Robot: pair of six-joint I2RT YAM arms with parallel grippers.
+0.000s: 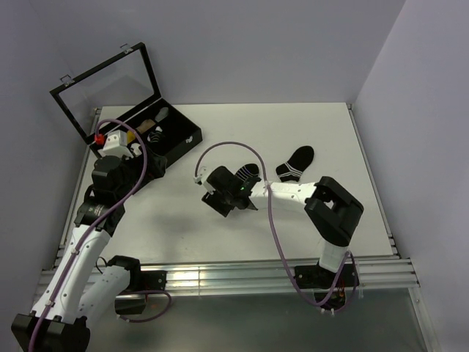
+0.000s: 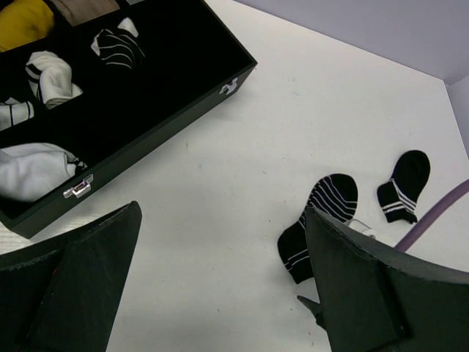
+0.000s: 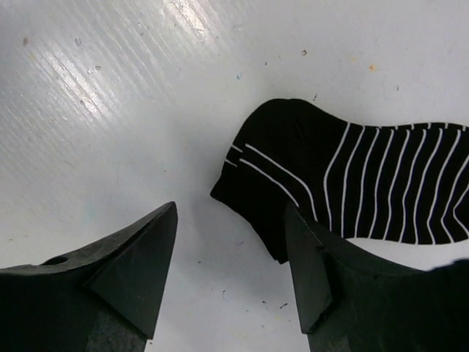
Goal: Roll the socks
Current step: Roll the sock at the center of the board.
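Two short black socks with thin white stripes lie flat on the white table. One sock [image 1: 248, 173] is right of centre, its cuff end partly under my right gripper [image 1: 236, 199]. In the right wrist view this sock [image 3: 330, 191] lies just ahead and to the right of the open jaws [image 3: 231, 242], its cuff corner next to the right finger [image 3: 308, 271]. The other sock [image 1: 295, 163] lies apart, further right. My left gripper [image 1: 150, 167] is open and empty above the table near the box. Both socks show in the left wrist view [image 2: 330, 202] [image 2: 407, 183], between and beyond its fingers [image 2: 220, 271].
An open black box [image 1: 179, 143] with its lid up stands at the back left; its compartments hold rolled white, yellow and tan bundles [image 2: 44, 73]. A purple cable [image 1: 220, 147] loops over the table by the right wrist. Walls close in at the back and right.
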